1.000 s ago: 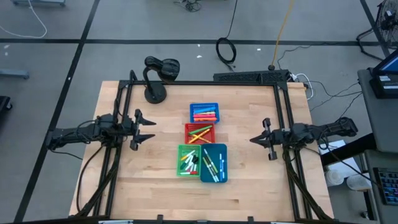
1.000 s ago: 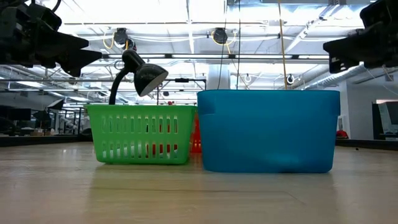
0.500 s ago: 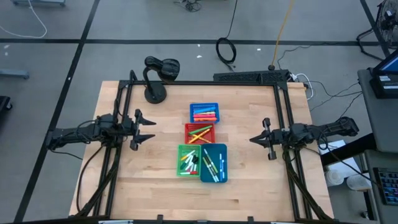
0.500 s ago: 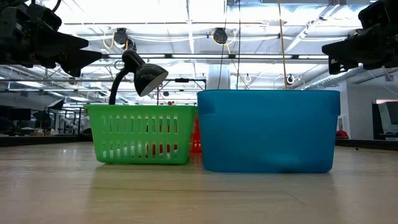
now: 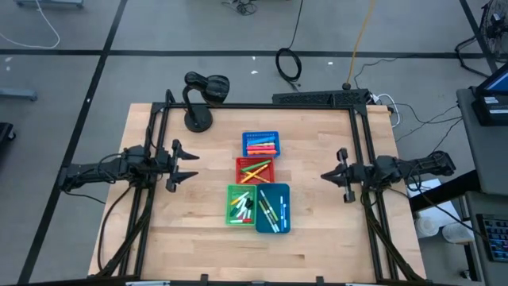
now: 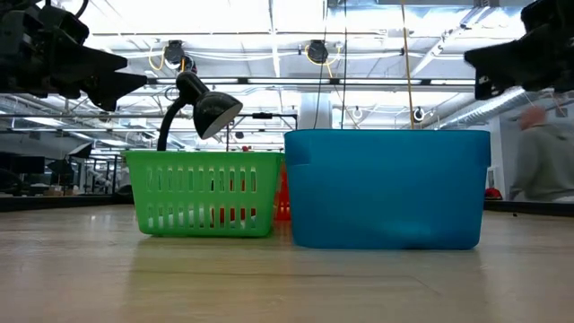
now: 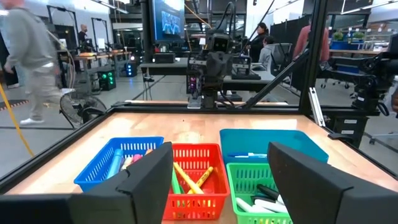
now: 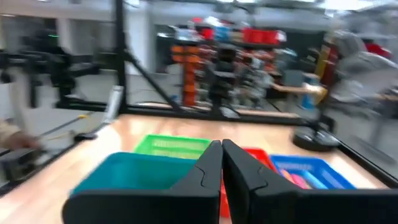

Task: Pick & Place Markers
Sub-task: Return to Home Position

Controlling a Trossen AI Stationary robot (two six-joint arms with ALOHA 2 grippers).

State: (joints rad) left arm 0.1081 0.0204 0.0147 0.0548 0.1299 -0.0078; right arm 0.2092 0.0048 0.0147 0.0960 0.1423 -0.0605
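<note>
Markers lie in four small bins at the table's middle: pink and orange ones in the blue bin point(image 5: 261, 144), yellow, orange and green ones in the red bin point(image 5: 255, 170), white-bodied ones in the green bin point(image 5: 240, 204) and the teal bin point(image 5: 273, 208). My left gripper point(image 5: 190, 166) hangs open above the table's left side, level, pointing at the bins, with nothing between its fingers. My right gripper point(image 5: 324, 176) hangs shut above the right side, also pointing at the bins. Neither touches anything.
A black desk lamp point(image 5: 200, 94) stands at the table's far left corner. A black frame point(image 5: 262, 106) runs along the table's edges. Bare wood lies between each gripper and the bins. A person point(image 6: 541, 152) shows in the room beyond the table.
My right gripper has tipped its fingers slightly upward and drawn a little toward the table's right edge, staying shut. A person has come into the low view behind the table's right side. The bins and markers have kept still.
</note>
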